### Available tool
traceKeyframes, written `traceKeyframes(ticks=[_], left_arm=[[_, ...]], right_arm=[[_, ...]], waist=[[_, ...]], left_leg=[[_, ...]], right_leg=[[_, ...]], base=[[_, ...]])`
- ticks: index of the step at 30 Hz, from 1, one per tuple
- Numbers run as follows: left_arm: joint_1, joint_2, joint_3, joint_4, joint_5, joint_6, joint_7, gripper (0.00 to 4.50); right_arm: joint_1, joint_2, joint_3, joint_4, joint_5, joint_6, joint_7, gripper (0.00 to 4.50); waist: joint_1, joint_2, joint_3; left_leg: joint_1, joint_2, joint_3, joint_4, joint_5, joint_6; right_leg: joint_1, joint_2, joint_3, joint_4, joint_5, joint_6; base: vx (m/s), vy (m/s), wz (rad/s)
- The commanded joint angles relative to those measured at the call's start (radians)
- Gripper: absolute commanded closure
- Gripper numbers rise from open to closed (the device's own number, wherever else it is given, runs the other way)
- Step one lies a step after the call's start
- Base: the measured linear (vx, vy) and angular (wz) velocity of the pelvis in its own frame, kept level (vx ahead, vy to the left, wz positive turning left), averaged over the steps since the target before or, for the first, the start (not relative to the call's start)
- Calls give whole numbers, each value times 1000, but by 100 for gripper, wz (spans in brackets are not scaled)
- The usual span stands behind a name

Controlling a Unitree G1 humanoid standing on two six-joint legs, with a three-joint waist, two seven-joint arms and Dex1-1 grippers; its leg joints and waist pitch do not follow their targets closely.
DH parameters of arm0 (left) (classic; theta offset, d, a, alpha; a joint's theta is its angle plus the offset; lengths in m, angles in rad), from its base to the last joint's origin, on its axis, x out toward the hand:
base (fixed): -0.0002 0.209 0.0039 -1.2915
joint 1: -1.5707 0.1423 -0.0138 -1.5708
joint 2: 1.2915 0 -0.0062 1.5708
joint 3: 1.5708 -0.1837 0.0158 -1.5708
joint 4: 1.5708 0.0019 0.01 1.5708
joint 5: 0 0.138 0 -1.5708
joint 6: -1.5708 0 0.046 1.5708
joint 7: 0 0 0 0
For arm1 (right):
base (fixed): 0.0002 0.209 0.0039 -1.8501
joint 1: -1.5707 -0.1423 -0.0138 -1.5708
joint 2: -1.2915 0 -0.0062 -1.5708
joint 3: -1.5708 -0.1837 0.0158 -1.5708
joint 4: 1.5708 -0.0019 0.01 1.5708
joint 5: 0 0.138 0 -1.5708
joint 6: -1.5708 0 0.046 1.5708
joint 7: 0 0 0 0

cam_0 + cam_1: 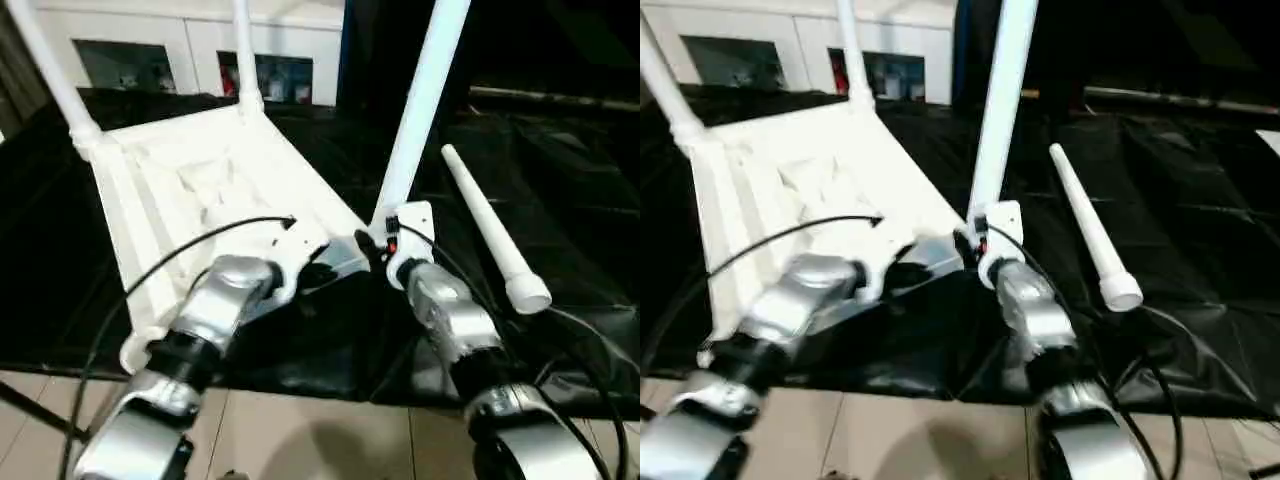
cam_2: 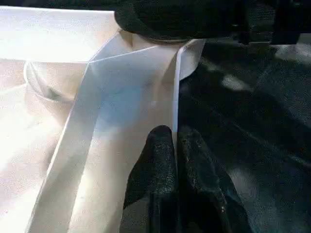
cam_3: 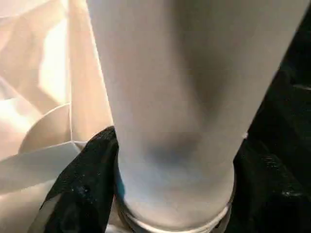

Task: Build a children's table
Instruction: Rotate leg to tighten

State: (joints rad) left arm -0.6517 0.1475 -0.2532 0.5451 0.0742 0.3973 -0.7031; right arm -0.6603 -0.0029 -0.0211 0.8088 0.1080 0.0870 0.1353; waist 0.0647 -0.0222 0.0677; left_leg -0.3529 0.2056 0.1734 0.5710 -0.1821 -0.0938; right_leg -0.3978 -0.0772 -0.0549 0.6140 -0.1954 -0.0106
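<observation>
Two silver arms reach out over the upside-down table top [image 1: 200, 190], which lies on a black sheet [image 1: 560, 200] with its ribbed side up. Left end effector [image 2: 175, 145] is clenched on the thin side wall of the top near a corner, and the right end effector [image 3: 175, 194] grasps a standing white leg [image 1: 420, 110] low down at the near corner socket. Two more legs [image 1: 55, 70] stand at the far corners, and a fourth leg [image 1: 490, 235] lies loose on the sheet beside the top.

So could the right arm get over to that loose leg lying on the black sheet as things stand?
Probably not yet: the right gripper is closed around the upright leg. The loose leg lies just beside it, nothing between them.
</observation>
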Motion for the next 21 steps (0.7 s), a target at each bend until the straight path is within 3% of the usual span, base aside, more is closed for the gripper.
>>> traceKeyframes(ticks=[1,2,7,13,16,18,21], left_arm=[[-10,-38,-12,31,-6,-6,53,450],[-10,-31,-7,30,-11,-5,45,450],[7,23,-3,19,-13,-29,-18,450],[40,106,20,-5,-44,-75,-134,450],[57,160,27,-22,-71,-128,-224,450],[82,212,15,-72,-119,-178,-371,450],[103,258,-6,-126,-146,-170,-482,450]], right_arm=[[22,63,46,54,2,16,47,176],[25,59,39,44,11,9,64,106],[25,5,64,3,-8,-39,153,77],[54,-130,127,-98,-32,-57,385,39],[94,-213,167,-199,-5,-38,576,39],[123,-280,191,-271,25,-11,721,39],[133,-321,210,-292,35,-8,805,39]], waist=[[0,-7,-51],[0,-7,-52],[-1,-7,-49],[0,-12,-52],[4,-10,-57],[5,-12,-60],[5,-8,-63]], left_leg=[[-4,13,1,-65,-170,28],[-4,13,2,-65,-165,35],[-6,15,-1,-69,-207,36],[-11,15,0,-66,-174,52],[-11,18,2,-61,-121,75],[-15,20,1,-57,-74,107],[-8,22,4,-54,-71,116]], right_leg=[[41,-55,42,-79,-198,-169],[41,-53,42,-77,-177,-174],[41,-57,40,-87,-263,-160],[44,-58,40,-88,-263,-160],[48,-55,41,-76,-157,-186],[52,-54,39,-62,-56,-217],[47,-54,38,-56,-13,-254]], base=[[0,0,0],[0,0,0],[0,0,0],[0,0,0],[0,0,0],[0,0,0],[0,0,0]])
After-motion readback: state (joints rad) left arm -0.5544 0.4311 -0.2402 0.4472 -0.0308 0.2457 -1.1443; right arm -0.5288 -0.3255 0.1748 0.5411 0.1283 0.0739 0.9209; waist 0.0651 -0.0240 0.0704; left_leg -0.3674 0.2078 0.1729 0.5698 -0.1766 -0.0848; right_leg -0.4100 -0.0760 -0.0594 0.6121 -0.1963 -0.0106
